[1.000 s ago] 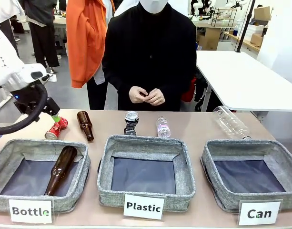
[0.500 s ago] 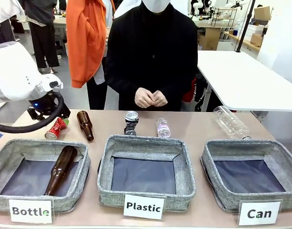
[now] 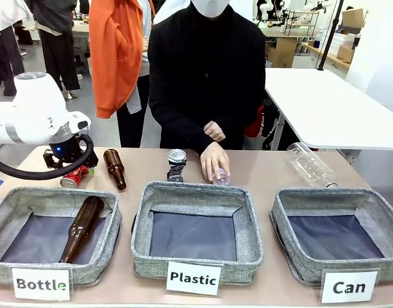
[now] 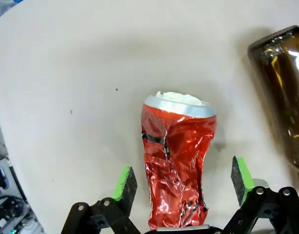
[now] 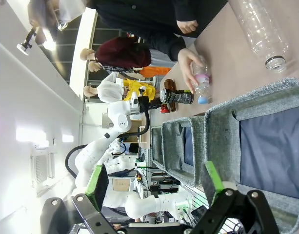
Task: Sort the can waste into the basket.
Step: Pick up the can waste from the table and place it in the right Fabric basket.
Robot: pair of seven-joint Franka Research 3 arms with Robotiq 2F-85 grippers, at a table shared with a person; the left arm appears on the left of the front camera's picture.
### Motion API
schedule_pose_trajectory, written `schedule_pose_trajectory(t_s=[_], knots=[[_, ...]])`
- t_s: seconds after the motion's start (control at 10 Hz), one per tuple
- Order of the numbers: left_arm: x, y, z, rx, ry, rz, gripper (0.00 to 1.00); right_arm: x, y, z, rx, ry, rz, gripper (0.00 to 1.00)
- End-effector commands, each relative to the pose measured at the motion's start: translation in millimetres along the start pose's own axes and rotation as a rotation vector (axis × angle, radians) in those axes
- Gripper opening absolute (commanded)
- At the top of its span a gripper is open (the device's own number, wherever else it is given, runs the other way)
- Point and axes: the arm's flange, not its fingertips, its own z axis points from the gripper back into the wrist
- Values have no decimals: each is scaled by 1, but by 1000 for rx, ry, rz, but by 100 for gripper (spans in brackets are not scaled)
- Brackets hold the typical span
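Note:
The red crushed can (image 4: 176, 165) lies on the table with its pale end pointing away, between my left gripper's (image 4: 182, 179) green pads (image 4: 124, 183); the jaws stand open on either side of it, with a gap each way. In the front view the left gripper (image 3: 72, 165) hangs low over the red can (image 3: 75, 176) at the far left. The black can with its silver top (image 3: 177, 164) stands behind the middle basket. The "Can" basket (image 3: 283, 212) sits at the front right. My right gripper (image 5: 155, 185) is open off to the right, well above the table.
A brown bottle (image 3: 115, 168) lies just right of the red can, seen close in the left wrist view (image 4: 283, 97). The person's hand (image 3: 214, 160) rests on a small plastic bottle. A large clear bottle (image 3: 310, 163) lies behind the Can basket. Another brown bottle (image 3: 82, 228) lies in the "Bottle" basket.
My left arm has swung over and come down around the red can. The person's hand has reached out to the small plastic bottle.

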Motion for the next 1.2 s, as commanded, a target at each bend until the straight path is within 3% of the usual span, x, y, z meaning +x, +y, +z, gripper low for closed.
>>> schedule_pose_trajectory(t_s=[0.0,0.3,0.6,0.7,1.0,1.1], knots=[[4,-3,0,23,2,24,100,1,2,2,6,8,8,100],[4,-4,-2,15,12,46,100,1,2,2,6,8,8,100],[3,-3,-2,20,9,54,8,1,2,2,6,8,8,100],[3,-3,-1,19,7,50,0,1,2,2,6,8,8,100],[3,-2,-3,22,14,48,4,1,2,2,6,8,8,100],[4,-1,-3,18,4,45,0,1,2,2,6,8,8,100]])
